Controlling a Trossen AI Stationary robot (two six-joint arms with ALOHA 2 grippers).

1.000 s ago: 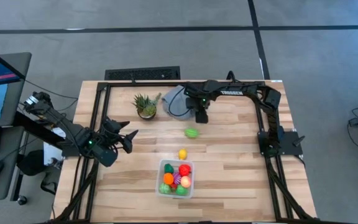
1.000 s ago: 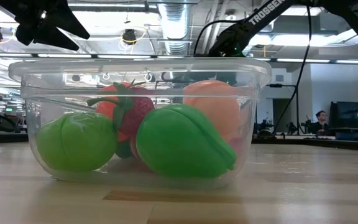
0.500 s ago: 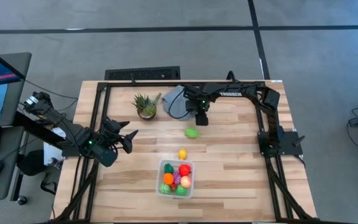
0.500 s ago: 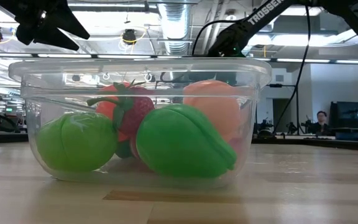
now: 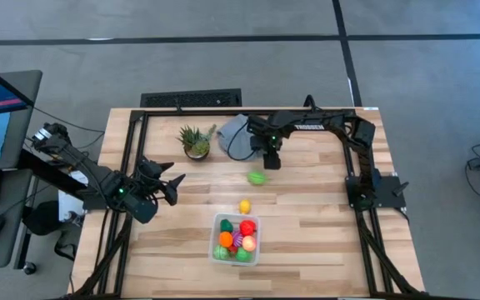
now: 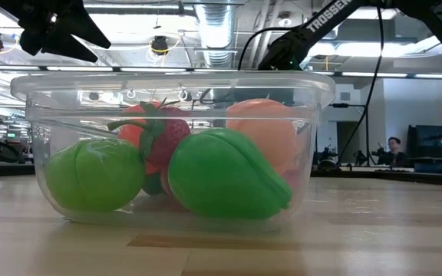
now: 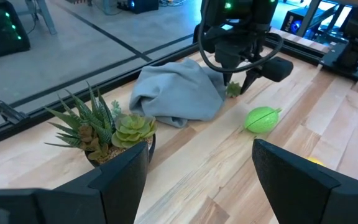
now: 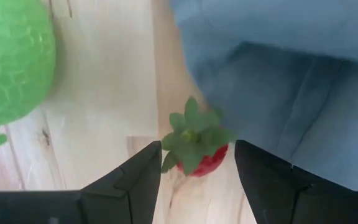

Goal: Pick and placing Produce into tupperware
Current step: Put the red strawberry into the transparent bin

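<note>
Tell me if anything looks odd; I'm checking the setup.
A grey cloth lies crumpled at the table's far edge, with a small red fruit right at its edge, between the right gripper's open fingers.

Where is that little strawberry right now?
The strawberry lies on the table at the grey cloth's edge, between the right pincer's open fingers.

Right gripper point(image 5: 270, 162) hangs over a strawberry point(image 8: 196, 151), fingers apart either side of it. Grey cloth point(image 5: 238, 136) touches the berry on one side and crowds that approach. Green melon point(image 5: 257, 177) just beside, bare wood between. Potted plant point(image 5: 195, 142) blocks the cloth's far side. Open tabletop point(image 5: 315, 208) right of the tupperware point(image 5: 237, 239); yellow fruit point(image 5: 244, 206) sits near its rim.
</note>
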